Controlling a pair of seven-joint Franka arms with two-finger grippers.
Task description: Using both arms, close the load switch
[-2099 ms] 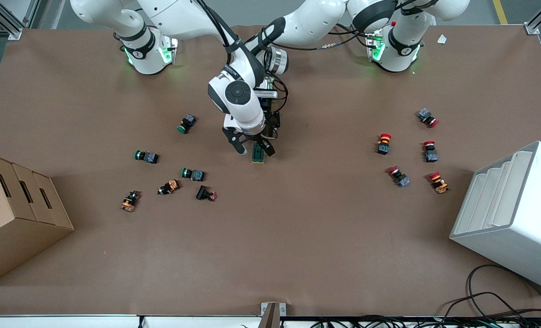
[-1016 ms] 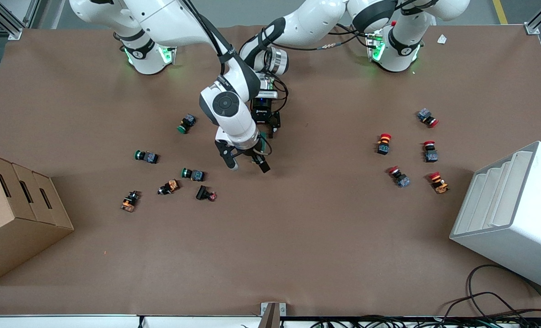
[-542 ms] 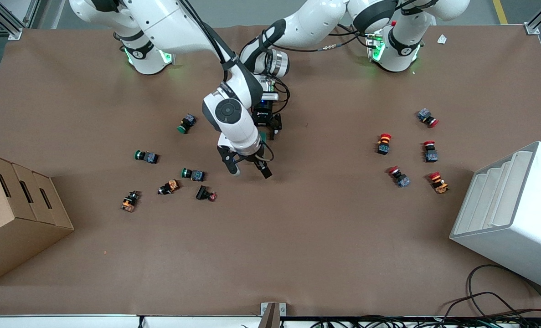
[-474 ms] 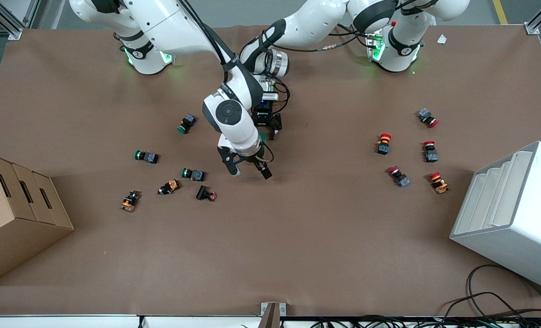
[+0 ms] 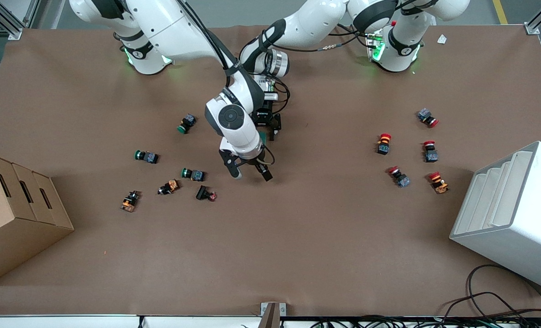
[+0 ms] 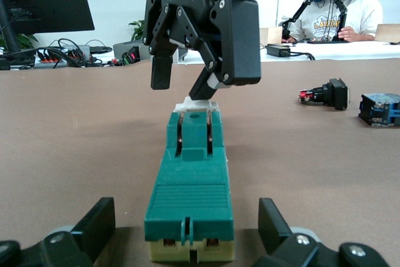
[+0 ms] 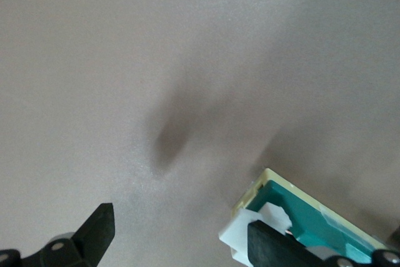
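- The load switch [image 6: 189, 198] lies flat on the brown table [image 5: 297, 237] near its middle. In the front view only a sliver of green [image 5: 262, 135] shows beside the right arm's wrist.
- The left gripper [image 6: 184, 229] sits low at one end of the switch. Its fingers [image 6: 94, 223] are spread to either side of the green body, with a gap on each side and nothing gripped.
- The right gripper [image 6: 184, 85] hangs over the switch's cream-white handle [image 6: 199, 104] end, fingers wide apart and holding nothing. One fingertip [image 6: 206, 89] is right at the handle; I cannot tell whether it touches.
- In the right wrist view the white handle [image 7: 259, 223] lies just beside one finger [image 7: 272, 245], and the rest of the gap is over bare table.
- One load switch.
- Three green-capped push-buttons [image 5: 186, 123], [image 5: 146, 156], [image 5: 193, 174] lie toward the right arm's end.
- Nearer the front camera than these lie two orange-and-black buttons [image 5: 169, 187], [image 5: 130, 200] and one black button with a reddish cap [image 5: 205, 194].
- Five red-capped push-buttons [image 5: 427, 117], [image 5: 383, 143], [image 5: 430, 151], [image 5: 399, 176], [image 5: 439, 182] lie toward the left arm's end.
- One cardboard box [image 5: 15, 214] stands at the right arm's end and one white slotted bin [image 5: 512, 214] at the left arm's end.
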